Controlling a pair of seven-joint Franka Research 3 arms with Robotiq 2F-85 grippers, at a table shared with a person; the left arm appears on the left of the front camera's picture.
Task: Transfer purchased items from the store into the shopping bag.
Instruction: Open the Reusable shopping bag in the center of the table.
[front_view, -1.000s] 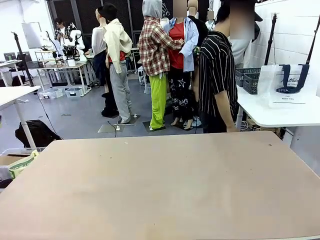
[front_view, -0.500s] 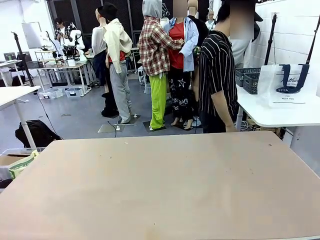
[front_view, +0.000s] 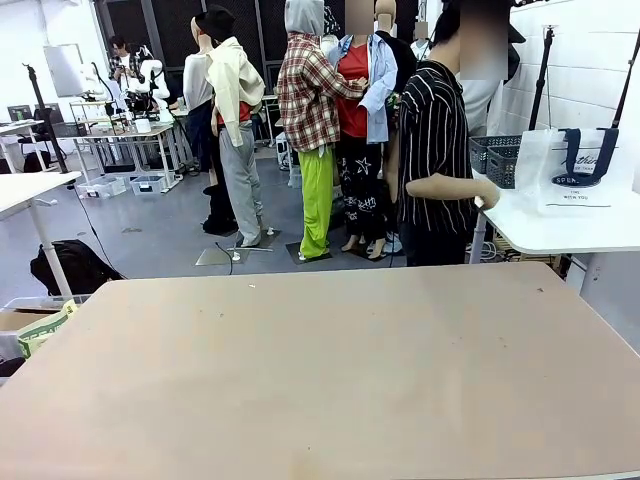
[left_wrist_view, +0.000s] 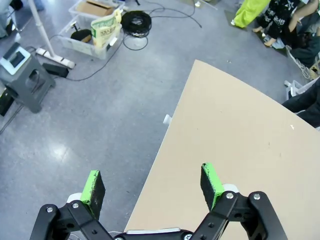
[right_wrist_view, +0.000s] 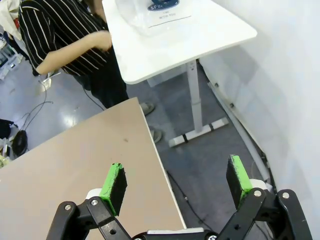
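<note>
Left tool (left_wrist_view: 151, 184) is seen in the left wrist view with its green pads spread wide apart. One pad is held over the grey floor (left_wrist_view: 75, 125) and the other over the tan table (left_wrist_view: 240, 145), so that the table's edge is straddled. In the front view the tan table is spread across the foreground. Beyond its far edge, right of the middle, a person (front_view: 435, 140) in a black shirt with white stripes is turned toward a white table (front_view: 560, 235) at the right. One forearm is raised level and the hand (front_view: 486, 195) is held at that table's near corner. On the white table a dark grey lattice basket (front_view: 497, 160) is set just behind the hand. The shopping bag (front_view: 577, 170) is stood upright to the right of the basket, its navy handles hanging down its front; whether the two touch cannot be told. Right tool (right_wrist_view: 175, 181) is seen in the right wrist view with its pads likewise held well apart, above the tan table's corner and the floor beside it, well apart from the shopping bag on the white table.
</note>
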